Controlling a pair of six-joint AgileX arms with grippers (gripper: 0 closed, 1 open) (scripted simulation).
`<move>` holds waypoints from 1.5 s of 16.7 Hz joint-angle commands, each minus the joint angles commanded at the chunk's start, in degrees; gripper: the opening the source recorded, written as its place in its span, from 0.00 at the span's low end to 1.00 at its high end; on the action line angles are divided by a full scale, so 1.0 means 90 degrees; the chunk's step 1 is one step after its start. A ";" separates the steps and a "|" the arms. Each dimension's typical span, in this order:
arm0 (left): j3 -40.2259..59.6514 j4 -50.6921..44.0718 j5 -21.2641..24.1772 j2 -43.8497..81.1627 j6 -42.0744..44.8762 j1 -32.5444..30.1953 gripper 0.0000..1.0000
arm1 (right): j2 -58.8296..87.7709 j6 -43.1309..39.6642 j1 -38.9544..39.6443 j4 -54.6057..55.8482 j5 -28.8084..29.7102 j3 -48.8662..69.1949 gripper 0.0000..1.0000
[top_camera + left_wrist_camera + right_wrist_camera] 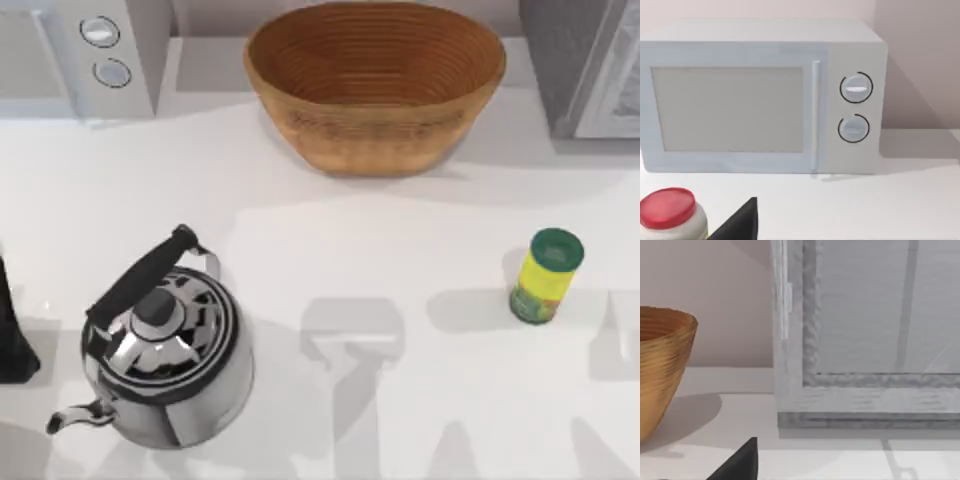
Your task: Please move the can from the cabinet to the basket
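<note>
The brown wicker basket stands at the back middle of the table, and its side also appears in the right wrist view. The grey cabinet stands at the back right. Its white framed door faces my right wrist camera and looks closed. The can is visible. A dark part of my right gripper shows low in the right wrist view, short of the cabinet. A dark part of my left gripper points toward the microwave.
A white microwave with two knobs stands at the back left. A shiny kettle with a black handle sits front left. A yellow-green jar stands at the right. A red-topped white object lies near my left gripper.
</note>
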 joint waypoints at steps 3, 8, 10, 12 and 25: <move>0.0000 0.0000 0.0000 0.0000 0.0000 0.0000 1.00 | 0.0070 0.0000 0.0004 -0.0027 0.0016 0.0070 1.00; 0.0000 0.0000 0.0000 0.0000 0.0000 0.0000 1.00 | 0.1276 0.0011 0.0142 -0.0432 0.0226 0.1426 1.00; 0.0000 0.0000 0.0000 0.0000 0.0000 0.0000 1.00 | 0.2044 0.0020 0.0251 -0.0671 0.0337 0.2406 1.00; 0.0000 0.0000 0.0000 0.0000 0.0000 0.0000 1.00 | 0.2908 0.0031 0.0382 -0.0935 0.0455 0.3553 1.00; 0.0000 0.0000 0.0000 0.0000 0.0000 0.0000 1.00 | 0.8055 0.0095 0.1125 -0.2527 0.1188 1.0582 1.00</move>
